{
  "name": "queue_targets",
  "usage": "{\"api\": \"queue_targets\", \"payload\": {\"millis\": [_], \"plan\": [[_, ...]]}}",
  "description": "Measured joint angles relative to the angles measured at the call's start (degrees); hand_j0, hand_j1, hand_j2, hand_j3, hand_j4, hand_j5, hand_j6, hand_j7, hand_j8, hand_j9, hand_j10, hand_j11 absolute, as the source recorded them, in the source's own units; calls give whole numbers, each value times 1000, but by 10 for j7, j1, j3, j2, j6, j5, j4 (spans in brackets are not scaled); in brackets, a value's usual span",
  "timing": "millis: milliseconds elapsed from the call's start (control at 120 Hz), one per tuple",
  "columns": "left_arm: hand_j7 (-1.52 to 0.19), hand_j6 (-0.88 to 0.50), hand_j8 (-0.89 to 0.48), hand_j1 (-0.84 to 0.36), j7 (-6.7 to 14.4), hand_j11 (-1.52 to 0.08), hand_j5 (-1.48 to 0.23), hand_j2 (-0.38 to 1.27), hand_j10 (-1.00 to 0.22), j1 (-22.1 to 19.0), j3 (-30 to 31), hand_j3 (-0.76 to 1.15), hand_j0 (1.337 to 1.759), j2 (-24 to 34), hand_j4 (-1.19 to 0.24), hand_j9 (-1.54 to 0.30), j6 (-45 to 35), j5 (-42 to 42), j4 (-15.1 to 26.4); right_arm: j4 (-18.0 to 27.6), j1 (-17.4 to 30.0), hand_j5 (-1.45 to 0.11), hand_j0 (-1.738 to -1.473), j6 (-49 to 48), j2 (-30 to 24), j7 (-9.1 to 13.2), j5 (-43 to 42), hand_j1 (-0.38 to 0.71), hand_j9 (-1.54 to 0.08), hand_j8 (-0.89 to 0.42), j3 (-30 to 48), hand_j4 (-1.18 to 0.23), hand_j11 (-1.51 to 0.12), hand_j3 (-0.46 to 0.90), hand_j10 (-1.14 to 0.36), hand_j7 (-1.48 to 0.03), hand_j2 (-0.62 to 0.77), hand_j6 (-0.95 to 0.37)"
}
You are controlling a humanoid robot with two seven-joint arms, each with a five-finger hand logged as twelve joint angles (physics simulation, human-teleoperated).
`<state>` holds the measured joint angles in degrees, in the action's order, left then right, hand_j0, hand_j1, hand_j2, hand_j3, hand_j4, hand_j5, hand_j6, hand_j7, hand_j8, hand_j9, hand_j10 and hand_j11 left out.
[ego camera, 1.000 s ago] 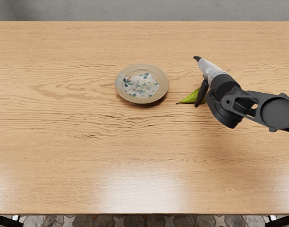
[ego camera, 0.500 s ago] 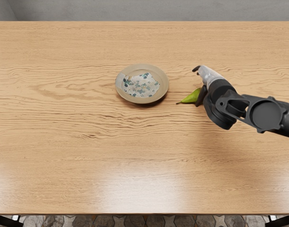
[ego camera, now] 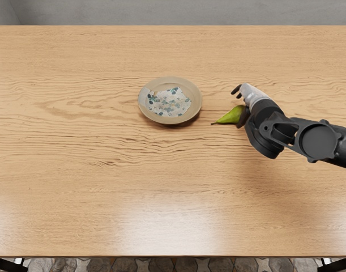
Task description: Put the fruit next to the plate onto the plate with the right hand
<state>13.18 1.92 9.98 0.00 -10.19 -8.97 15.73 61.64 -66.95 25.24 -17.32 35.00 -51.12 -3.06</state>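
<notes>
right hand (ego camera: 249, 100) sits right of centre in the frame, at the end of the dark right arm (ego camera: 308, 139) that comes in from the right edge. it is pressed up against the fat end of the pear (ego camera: 229, 118), and the wrist hides most of where the two meet. whether the hand is clamped on the pear, loosely set around it or simply resting beside it cannot be told from this angle.

the pear lies on its side on the wooden table (ego camera: 105, 187), stem pointing left toward the plate (ego camera: 142, 102). it is near the plate's right rim but not touching it, with a strip of bare wood between them. the plate, small and tan-rimmed with a blue-green speckled middle, is just above the centre of the frame and holds nothing. the left arm does not show.

judging by this, the step in hand is the grasp: the reach looks finished and the lift has not begun, since the pear is flat on the table. the next move calls for a firm hold on the thick body of the fruit, as a pear tapers and could squirt toward its stem if squeezed off centre. after that comes a short lift, a carry leftward across the gap and over the rim, and a low release so it does not roll off.
</notes>
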Motion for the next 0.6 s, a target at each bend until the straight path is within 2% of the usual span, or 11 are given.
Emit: {"api": "queue_targets", "payload": {"millis": [408, 483, 600], "plan": [[-28, -21, -21, 324, 0, -28, -28, 4, -21, 0, 0, 0, 1658, 0, -21, -28, 0, 0, 0, -2, 9, -570, -1658, 0, 1, 0, 2, 174, -570, -439, 2, -437, -569, 0, -437, -568, -73, -439], [-27, -21, -21, 324, 0, -27, -27, 4, -21, 0, 0, 0, 1658, 0, -21, -27, 0, 0, 0, -2, 9, -617, -1657, -1, 1, 0, 3, 202, -619, -416, 3, -470, -618, 0, -470, -613, -35, -474], [-27, -21, -21, 324, 0, -27, -27, 4, -21, 0, 0, 0, 1658, 0, -21, -27, 0, 0, 0, -2, 9, -702, -1653, -3, 1, 1, 4, 229, -701, -369, 3, -519, -699, 0, -521, -686, -3, -435]]}}
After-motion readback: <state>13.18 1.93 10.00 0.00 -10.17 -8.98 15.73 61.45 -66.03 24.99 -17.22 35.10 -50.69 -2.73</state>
